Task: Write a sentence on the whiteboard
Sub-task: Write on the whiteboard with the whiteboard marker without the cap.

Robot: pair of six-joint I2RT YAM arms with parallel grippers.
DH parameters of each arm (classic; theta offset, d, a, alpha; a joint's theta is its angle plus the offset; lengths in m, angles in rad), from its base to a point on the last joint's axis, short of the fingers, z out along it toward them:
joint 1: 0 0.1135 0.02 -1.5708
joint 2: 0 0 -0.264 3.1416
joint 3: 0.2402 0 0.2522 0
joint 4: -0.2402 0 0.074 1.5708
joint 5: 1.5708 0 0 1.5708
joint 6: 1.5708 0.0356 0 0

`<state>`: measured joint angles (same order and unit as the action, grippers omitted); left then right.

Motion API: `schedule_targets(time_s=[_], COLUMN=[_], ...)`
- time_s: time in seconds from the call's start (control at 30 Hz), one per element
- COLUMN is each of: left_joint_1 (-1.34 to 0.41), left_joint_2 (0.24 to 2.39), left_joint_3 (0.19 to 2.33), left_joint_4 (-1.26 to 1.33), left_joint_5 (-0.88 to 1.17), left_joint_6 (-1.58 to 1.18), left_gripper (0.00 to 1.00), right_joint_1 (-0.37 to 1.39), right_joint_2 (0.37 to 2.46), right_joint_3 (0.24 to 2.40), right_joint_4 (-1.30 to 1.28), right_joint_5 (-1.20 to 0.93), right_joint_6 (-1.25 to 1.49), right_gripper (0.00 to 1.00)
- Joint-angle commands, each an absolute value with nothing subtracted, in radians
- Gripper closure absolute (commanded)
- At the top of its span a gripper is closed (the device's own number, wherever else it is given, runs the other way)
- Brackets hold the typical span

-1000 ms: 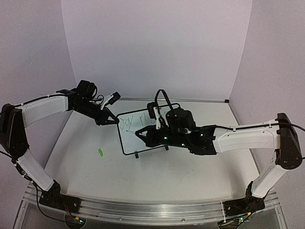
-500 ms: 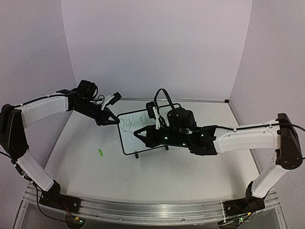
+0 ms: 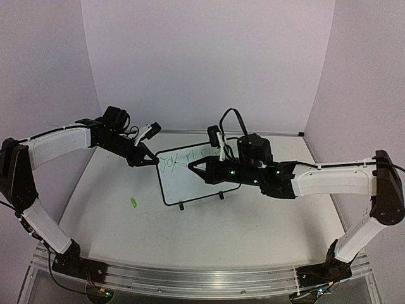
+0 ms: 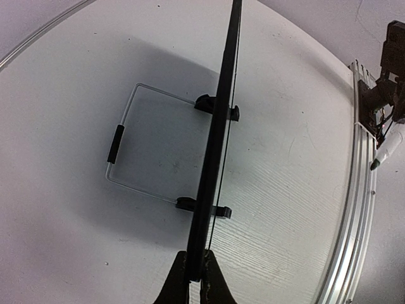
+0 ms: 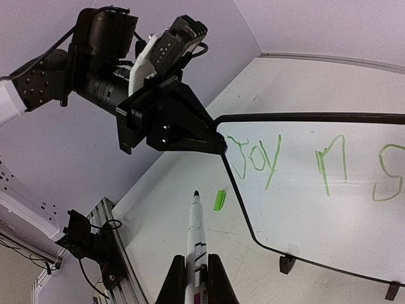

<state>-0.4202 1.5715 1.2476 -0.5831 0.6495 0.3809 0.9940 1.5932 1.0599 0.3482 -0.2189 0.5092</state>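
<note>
The whiteboard [image 3: 190, 183] stands tilted on its small black feet mid-table. Green words reading "Joy in S" [image 5: 256, 155] run along its top; they show faintly as the sentence [image 3: 169, 163] in the top view. My left gripper [image 3: 154, 161] is shut on the board's upper left corner; its wrist view shows the whiteboard [image 4: 218, 126] edge-on between the left gripper's [image 4: 196, 278] jaws. My right gripper [image 5: 197, 278] is shut on a white marker [image 5: 197, 234], tip uncapped and off the board, near its left edge. From above, the right gripper [image 3: 201, 170] hovers in front of the board.
A small green marker cap [image 3: 133, 202] lies on the table left of the board, also seen as the cap [image 5: 219, 199] from the right wrist. A wire stand [image 4: 120, 142] props the board from behind. An aluminium rail [image 3: 190, 278] runs along the near edge.
The right arm has drawn back to the right and away from the lower board, carrying the marker up toward the top line. The left arm and board have stayed put.
</note>
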Motion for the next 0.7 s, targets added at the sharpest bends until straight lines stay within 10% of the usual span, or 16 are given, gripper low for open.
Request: schedule_targets(time_s=[0.0,0.67], left_joint_1=[-0.424,-0.423], left_joint_2=[1.591,1.582], left_joint_3=[1.246,1.247], left_joint_4=[-0.603,-0.603], left_joint_5=[0.559,0.565], left_joint_6=[0.414,0.413], left_gripper=[1.0,1.0], right_joint_1=[0.962,0.917], right_joint_2=[1.564,1.494], right_joint_3=[1.054,0.997], right_joint_4=[0.393,0.365], right_joint_5=[-0.252,-0.245], right_joint_6=[0.507,0.511], right_gripper=[1.0,1.0])
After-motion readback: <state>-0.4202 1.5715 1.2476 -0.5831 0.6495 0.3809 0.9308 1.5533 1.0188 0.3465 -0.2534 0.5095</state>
